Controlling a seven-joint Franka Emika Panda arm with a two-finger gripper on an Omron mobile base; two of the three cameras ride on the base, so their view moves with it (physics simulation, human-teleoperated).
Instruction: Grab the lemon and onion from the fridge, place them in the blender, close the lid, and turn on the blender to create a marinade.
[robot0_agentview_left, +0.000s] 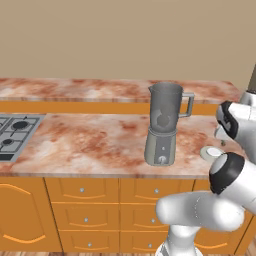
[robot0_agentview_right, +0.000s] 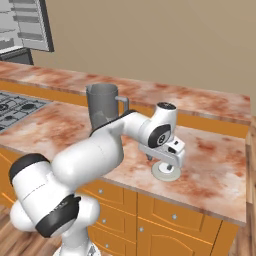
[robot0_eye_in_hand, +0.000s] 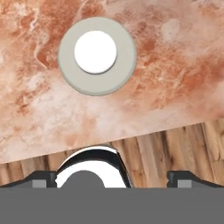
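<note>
The blender (robot0_agentview_left: 162, 129) stands on the marbled counter (robot0_agentview_left: 90, 145), its grey jar (robot0_agentview_right: 102, 103) open at the top. A pale blob shows faintly through the jar; I cannot tell what it is. The lemon and onion are hidden or out of view. The lid (robot0_eye_in_hand: 97, 56), a pale disc with a white centre, lies flat on the counter right of the blender (robot0_agentview_left: 212, 152), near the front edge. My gripper (robot0_agentview_right: 162, 161) hangs just above the lid (robot0_agentview_right: 166, 173), pointing down. In the hand view its fingertips (robot0_eye_in_hand: 43, 179) stand far apart, so the gripper (robot0_eye_in_hand: 113, 178) is open and holds nothing. The fridge (robot0_agentview_right: 25, 25) stands open far off to the left.
A gas hob (robot0_agentview_left: 15, 132) is set into the counter's left end. A raised ledge (robot0_agentview_left: 100, 90) runs along the back. Orange drawers (robot0_agentview_left: 85, 205) sit below, and wooden floor (robot0_eye_in_hand: 175, 144) shows past the counter's front edge. My own arm (robot0_agentview_right: 110, 145) crosses in front of the blender.
</note>
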